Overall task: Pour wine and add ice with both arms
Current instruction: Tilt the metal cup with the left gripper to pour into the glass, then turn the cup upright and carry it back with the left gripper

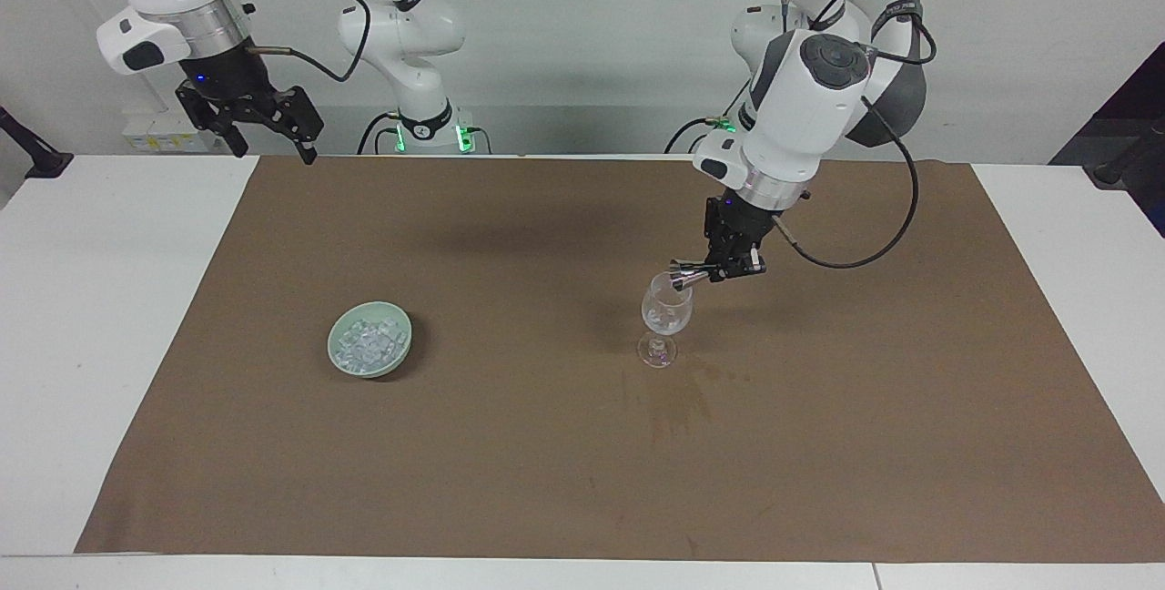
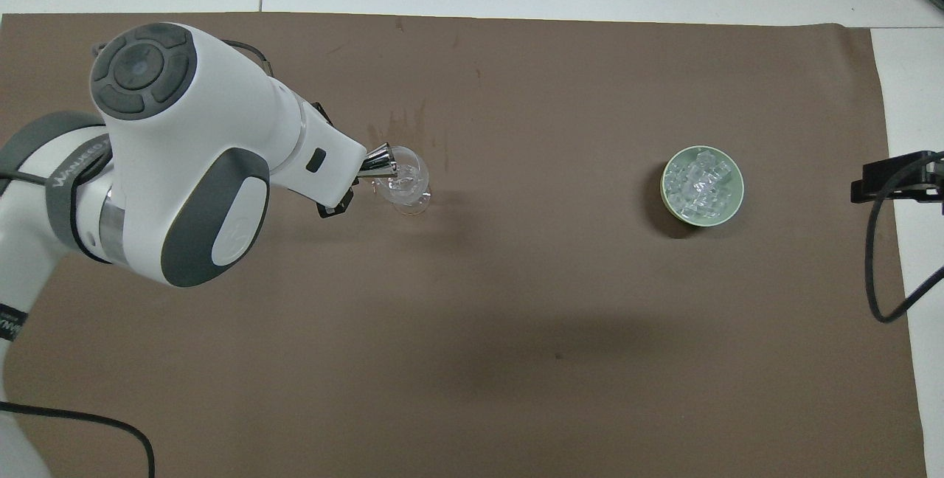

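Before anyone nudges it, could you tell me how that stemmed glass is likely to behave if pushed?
The glass would probably tip easily: a wide bowl sits on a thin stem over a small foot. It looks like thin clear glass, so likely fragile. The ice inside adds weight up high, and the left gripper tilts a small metal cup at its rim.

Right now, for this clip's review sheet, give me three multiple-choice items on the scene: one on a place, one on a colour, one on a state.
1. Where is the heap of ice?
A. In the bowl
B. On the bare mat
C. In the right hand

2. What colour is the bowl?
A. Red
B. Pale green
C. Black

3. How is the left hand?
A. Open, resting on the mat
B. Open over the bowl
C. Shut on a small metal cup tipped at the wine glass rim

Answers: 1 A, cubes fill the bowl. 2 B, its rim shows green. 3 C, the cup's mouth meets the rim.
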Tool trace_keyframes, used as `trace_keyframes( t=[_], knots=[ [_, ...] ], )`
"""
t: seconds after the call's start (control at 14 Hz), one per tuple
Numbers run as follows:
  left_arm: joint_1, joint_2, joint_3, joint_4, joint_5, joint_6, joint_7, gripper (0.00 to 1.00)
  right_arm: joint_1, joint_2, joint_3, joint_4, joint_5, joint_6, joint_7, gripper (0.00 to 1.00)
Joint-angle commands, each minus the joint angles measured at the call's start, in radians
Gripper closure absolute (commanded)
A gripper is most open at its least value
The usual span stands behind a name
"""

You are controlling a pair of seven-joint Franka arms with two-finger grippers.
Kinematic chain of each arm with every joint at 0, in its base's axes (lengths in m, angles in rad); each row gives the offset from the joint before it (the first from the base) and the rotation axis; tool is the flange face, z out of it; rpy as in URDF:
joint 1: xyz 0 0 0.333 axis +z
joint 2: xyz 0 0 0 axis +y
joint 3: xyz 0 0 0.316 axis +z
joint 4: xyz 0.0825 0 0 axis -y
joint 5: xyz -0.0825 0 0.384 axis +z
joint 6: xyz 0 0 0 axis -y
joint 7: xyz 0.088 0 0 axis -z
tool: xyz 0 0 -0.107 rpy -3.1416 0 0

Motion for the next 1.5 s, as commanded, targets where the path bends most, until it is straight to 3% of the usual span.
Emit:
trace_keyframes(
  t=[0.0, 0.79, 1.21, 1.43],
  knots=[
    [-0.022, 0.013, 0.016, 0.034, 0.046, -0.029, -0.055, 1.00, -0.011, -0.012, 0.005, -0.012, 0.023, 0.010, -0.003, 0.00],
    [-0.024, 0.012, 0.017, 0.037, 0.054, -0.031, -0.076, 1.00, -0.011, -0.012, 0.005, -0.012, 0.022, 0.010, -0.003, 0.00],
    [0.042, -0.010, 0.013, 0.027, 0.040, -0.028, -0.064, 1.00, -0.011, -0.012, 0.005, -0.012, 0.022, 0.010, -0.003, 0.00],
    [0.143, -0.008, 0.013, 0.018, -0.126, -0.037, 0.079, 1.00, -0.011, -0.012, 0.005, -0.012, 0.022, 0.010, -0.003, 0.00]
  ],
)
